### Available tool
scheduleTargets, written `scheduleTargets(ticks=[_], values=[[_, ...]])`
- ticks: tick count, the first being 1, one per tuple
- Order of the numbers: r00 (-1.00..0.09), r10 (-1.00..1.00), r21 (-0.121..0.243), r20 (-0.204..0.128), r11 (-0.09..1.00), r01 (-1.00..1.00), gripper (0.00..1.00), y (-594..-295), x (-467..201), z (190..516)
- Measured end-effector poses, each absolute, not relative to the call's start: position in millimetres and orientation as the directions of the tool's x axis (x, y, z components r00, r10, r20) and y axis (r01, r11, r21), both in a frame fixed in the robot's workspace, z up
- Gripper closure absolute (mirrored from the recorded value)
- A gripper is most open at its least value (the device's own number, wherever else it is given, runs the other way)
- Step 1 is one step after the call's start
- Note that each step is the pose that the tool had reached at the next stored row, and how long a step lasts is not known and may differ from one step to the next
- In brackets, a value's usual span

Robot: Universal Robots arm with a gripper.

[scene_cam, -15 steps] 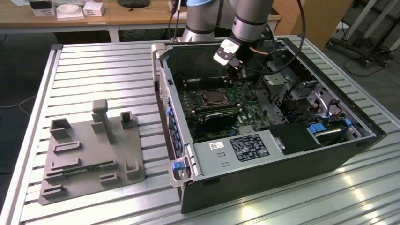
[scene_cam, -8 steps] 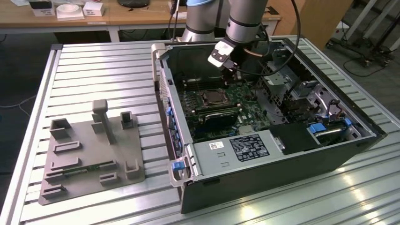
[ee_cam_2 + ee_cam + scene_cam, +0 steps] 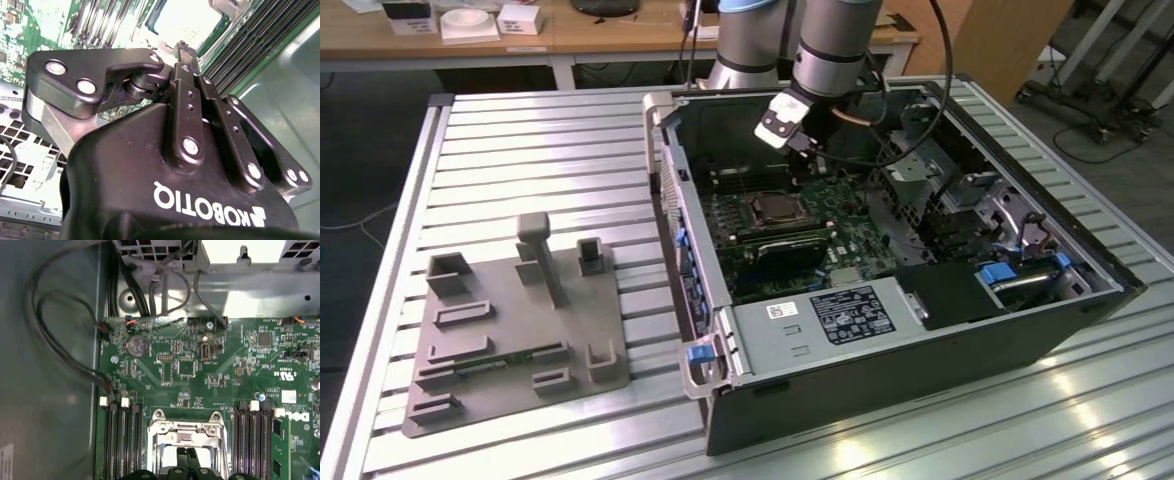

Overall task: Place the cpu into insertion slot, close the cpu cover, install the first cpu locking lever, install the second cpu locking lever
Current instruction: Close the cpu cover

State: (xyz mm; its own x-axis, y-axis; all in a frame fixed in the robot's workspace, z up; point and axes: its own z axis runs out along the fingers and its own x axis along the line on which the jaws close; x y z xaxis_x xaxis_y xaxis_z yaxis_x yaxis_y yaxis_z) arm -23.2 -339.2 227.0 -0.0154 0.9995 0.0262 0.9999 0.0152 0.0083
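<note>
**A:** Since everything here hangs on 1 relation, where does the square, silver-rimmed insertion slot (image 3: 774, 210) lie from the black 2-fingered gripper (image 3: 806, 165)?

**B:** Straight below it. In the exterior view the 1 arm reaches down into the open black metal computer case (image 3: 921, 385). In the first wrist view the gripper (image 3: 187, 456) points into the middle of the socket, with its tips over the window.

**A:** Open or closed?

**B:** Closed, I'd say. In both wrist views the 2 fingers (image 3: 186, 110) are pressed together at the tips, with nothing visible between them.

**A:** Any long axis to line up with?

**B:** Not really, because the socket is square. Its sides run parallel to the long dark memory slots (image 3: 122, 440) flanking it on the green circuit board (image 3: 200, 365).

**A:** And the chip?

**B:** The thin silvery metal frame of the cpu cover (image 3: 182, 429) seems to lie flat over the slot. A pale silvery face shows in its window on either side of the fingertips. I take that for the small square cpu (image 3: 170, 456), seated in the slot, though I cannot tell whether the tips touch it.
</note>
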Motion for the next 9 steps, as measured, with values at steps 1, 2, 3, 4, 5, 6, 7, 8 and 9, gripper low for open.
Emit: scheduleTargets(ticks=[1, 2, 3, 4, 5, 6, 7, 8, 9], values=[[-0.016, 1.0, 0.008, 0.026, 0.016, 1.0, 0.89, -339.2, -24.4, 226.7], [-0.017, 1.0, 0.008, 0.026, 0.017, 1.0, 0.89, -339.2, -25.7, 226.3], [-0.021, 0.999, 0.008, 0.026, 0.021, 1.0, 0.89, -339.2, -31.4, 225.1], [-0.021, 0.999, 0.008, 0.026, 0.021, 1.0, 0.89, -339.2, -32.3, 225.0], [-0.021, 0.999, 0.008, 0.026, 0.021, 1.0, 0.89, -339.2, -32.9, 224.9], [-0.021, 0.999, 0.008, 0.026, 0.021, 1.0, 0.89, -339.1, -33.0, 224.9], [-0.021, 0.999, 0.008, 0.026, 0.021, 1.0, 0.89, -339.1, -33.1, 224.8], [-0.021, 0.999, 0.008, 0.026, 0.021, 1.0, 0.89, -339.2, -33.8, 224.8], [-0.021, 0.999, 0.008, 0.026, 0.021, 1.0, 0.89, -339.2, -34.5, 224.8]])
